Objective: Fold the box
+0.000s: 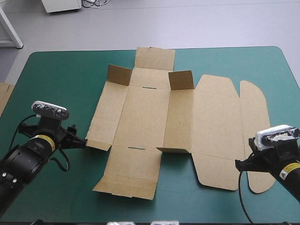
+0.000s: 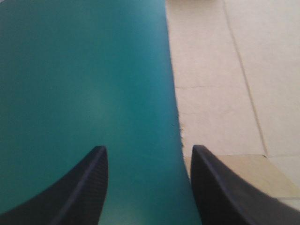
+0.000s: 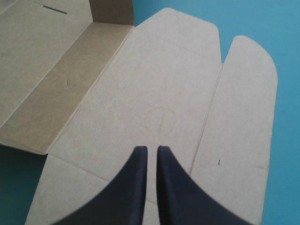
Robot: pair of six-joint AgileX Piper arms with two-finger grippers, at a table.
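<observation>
So, high view first: the brown box [image 1: 145,112] is a flat cut sheet spread across the middle of the teal-green desk [image 1: 65,75], with two small flaps on its far side standing up. The left end effector [image 1: 82,141] sits well above the desk, right by the sheet's left edge. The right end effector [image 1: 240,163] is at the sheet's right-hand part, with the rounded end flap just beside it. A bit of spare board [image 1: 3,96] pokes in at the desk's left edge, well apart from the left end effector.

Left wrist view: the left end effector [image 2: 149,154] has its black fingers wide apart. Bare desk [image 2: 84,84] shows between them and ahead. The box [image 2: 220,70] lies ahead and off to one side, its edge running back to just inside one fingertip.

Right wrist view: the right end effector [image 3: 151,152] has its fingers all but together, with only a thin slit between them. It's over the big flat panel of the box [image 3: 154,93], with the rounded flap beside it and a raised flap farther ahead.
</observation>
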